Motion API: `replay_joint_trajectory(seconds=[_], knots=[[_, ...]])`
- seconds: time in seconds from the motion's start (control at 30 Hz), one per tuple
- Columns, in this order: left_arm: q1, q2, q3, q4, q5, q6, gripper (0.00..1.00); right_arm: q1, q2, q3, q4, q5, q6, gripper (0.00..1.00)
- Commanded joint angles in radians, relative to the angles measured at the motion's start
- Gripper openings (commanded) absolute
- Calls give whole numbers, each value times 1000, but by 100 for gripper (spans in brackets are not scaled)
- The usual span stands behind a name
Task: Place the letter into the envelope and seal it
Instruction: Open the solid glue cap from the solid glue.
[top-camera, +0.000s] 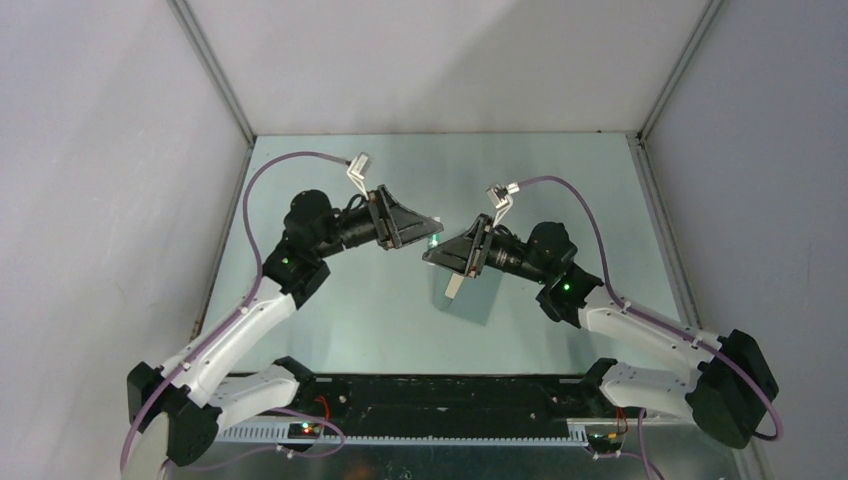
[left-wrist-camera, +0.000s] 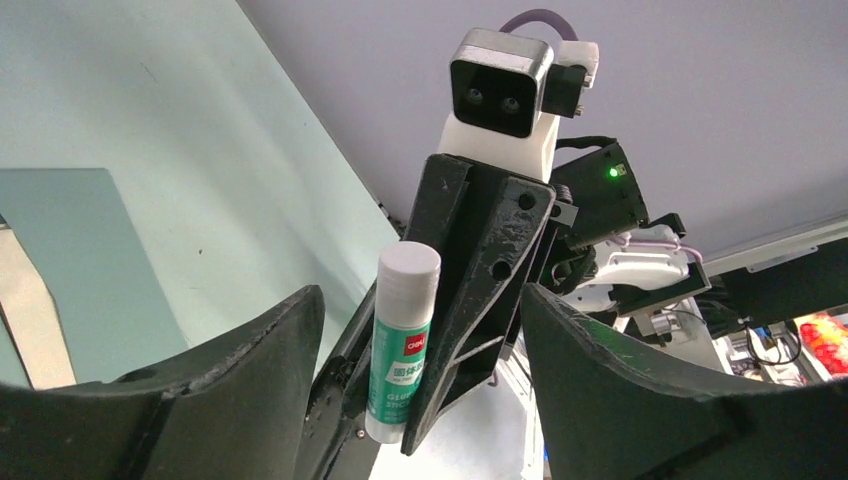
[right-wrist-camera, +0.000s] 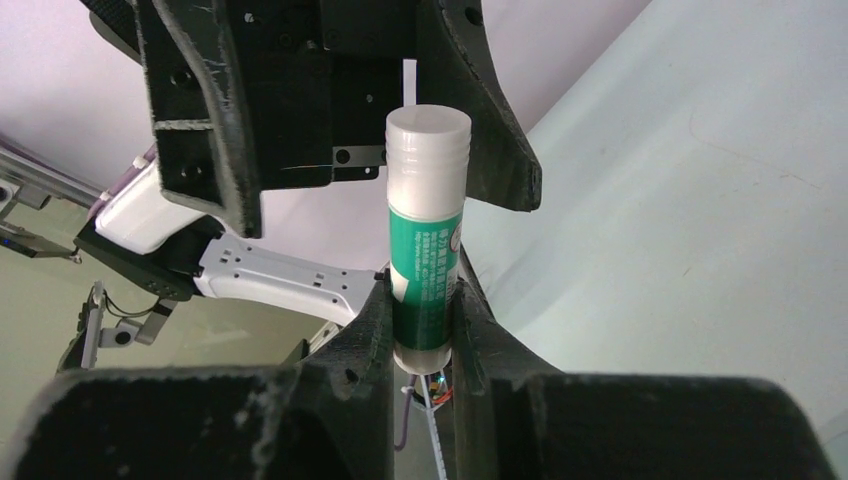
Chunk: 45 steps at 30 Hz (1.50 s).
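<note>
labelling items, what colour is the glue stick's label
Green with white print, on the white glue stick; clearest in the right wrist view.

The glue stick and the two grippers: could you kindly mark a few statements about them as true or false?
1. The glue stick is clamped in the right gripper. True.
2. The left gripper is shut on the stick. False: its fingers are spread open and do not touch it.
3. The stick's cap is off. False: the white cap is on.
4. The envelope lies flat on the table. True.
5. The stick's label is red. False: it is green.
</note>
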Motion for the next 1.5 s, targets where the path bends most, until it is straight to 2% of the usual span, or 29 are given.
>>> replay_joint_trajectory(seconds=[0.0,0.17,0.37,0.6,0.7,0.8,0.9,0.97,1.03,1.1,1.13,1.33,1.47], knots=[[-7,8,30,-19,14,25,75,4,-24,25,18,5,-17,0],[-36,31,100,-134,-31,119,67,4,-22,25,17,-7,-16,0],[-46,50,124,-154,-54,118,58,5,-13,25,28,-16,-9,0],[-48,57,138,-90,-30,86,37,5,-4,25,20,-13,4,0],[-48,61,138,-88,-16,79,25,4,-2,29,5,-6,3,0],[-48,59,139,-91,-20,80,24,5,5,47,-31,-13,-4,0],[-48,61,145,-97,-24,81,44,5,15,52,-48,-22,-8,0],[-48,59,145,-101,-27,81,49,5,14,52,-54,-23,-10,0],[-48,48,144,-96,-37,78,46,5,13,52,-58,-21,-13,0],[-47,41,142,-85,-42,72,40,5,12,52,-57,-22,-15,0],[-48,40,146,-86,-43,71,32,5,13,52,-57,-22,-15,0],[-48,44,151,-100,-40,80,17,5,13,53,-52,-15,-14,0],[-46,34,150,-114,-61,86,14,5,17,52,-78,-20,-22,0]])
